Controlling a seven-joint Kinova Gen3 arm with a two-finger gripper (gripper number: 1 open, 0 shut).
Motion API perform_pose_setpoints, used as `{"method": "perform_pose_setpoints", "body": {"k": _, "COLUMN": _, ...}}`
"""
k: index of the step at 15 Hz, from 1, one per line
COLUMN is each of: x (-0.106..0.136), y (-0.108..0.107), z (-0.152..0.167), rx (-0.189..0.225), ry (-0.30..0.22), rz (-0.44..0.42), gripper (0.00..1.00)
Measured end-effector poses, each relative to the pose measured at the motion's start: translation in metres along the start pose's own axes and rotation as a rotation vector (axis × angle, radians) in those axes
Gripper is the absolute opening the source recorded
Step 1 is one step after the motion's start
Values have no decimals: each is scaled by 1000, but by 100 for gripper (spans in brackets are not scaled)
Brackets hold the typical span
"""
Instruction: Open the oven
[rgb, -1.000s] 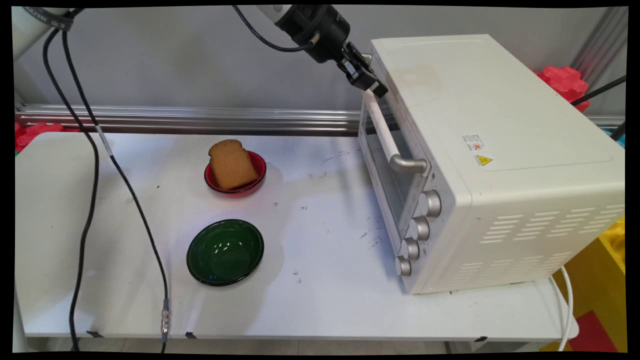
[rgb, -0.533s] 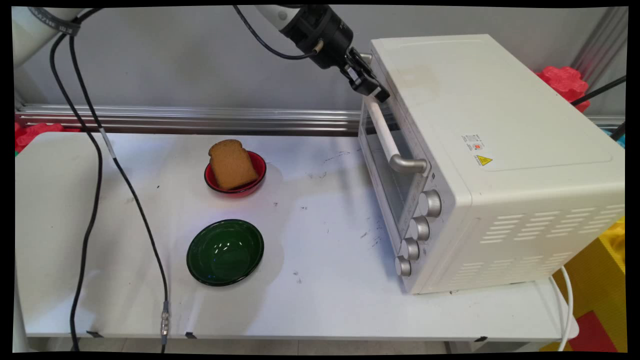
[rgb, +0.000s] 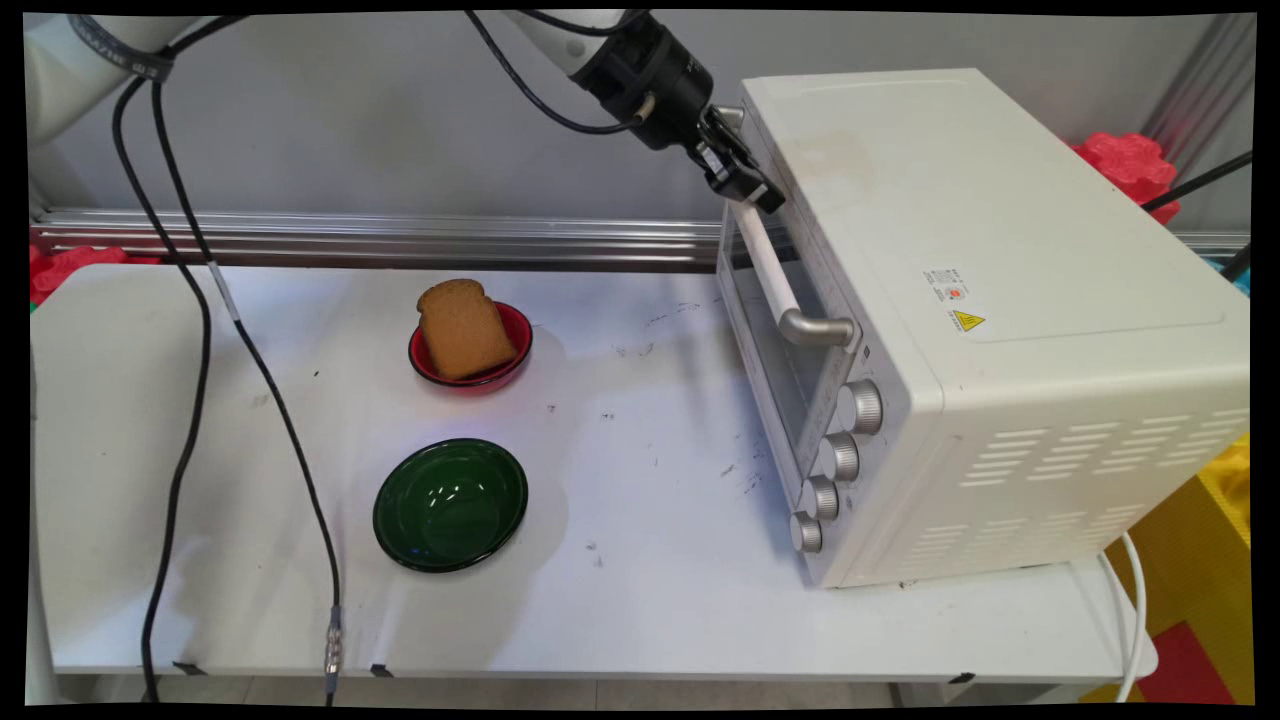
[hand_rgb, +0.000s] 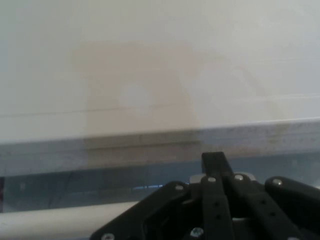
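Observation:
My black gripper hangs at the far upper corner of the white toaster oven, its tips against the top edge of the door, just above the far end of the white door handle. The fingers stand pressed together with nothing between them. In the hand view the oven's pale top fills the picture, the door's glass lies below it, and the handle runs along the lower left. The oven door is closed.
A slice of brown bread leans in a red bowl at mid table. An empty green bowl sits nearer the front. Several silver knobs line the oven's near side. Black cables hang at the left.
The gripper has moved a little to the right and down, closing in on the top of the oven door. Bowls, bread and oven have not moved.

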Motion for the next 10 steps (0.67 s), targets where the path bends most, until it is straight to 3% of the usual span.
{"method": "perform_pose_setpoints", "body": {"k": 10, "x": -18, "y": -1, "z": -2, "rx": -4, "ry": -35, "rz": 7, "gripper": 0}}
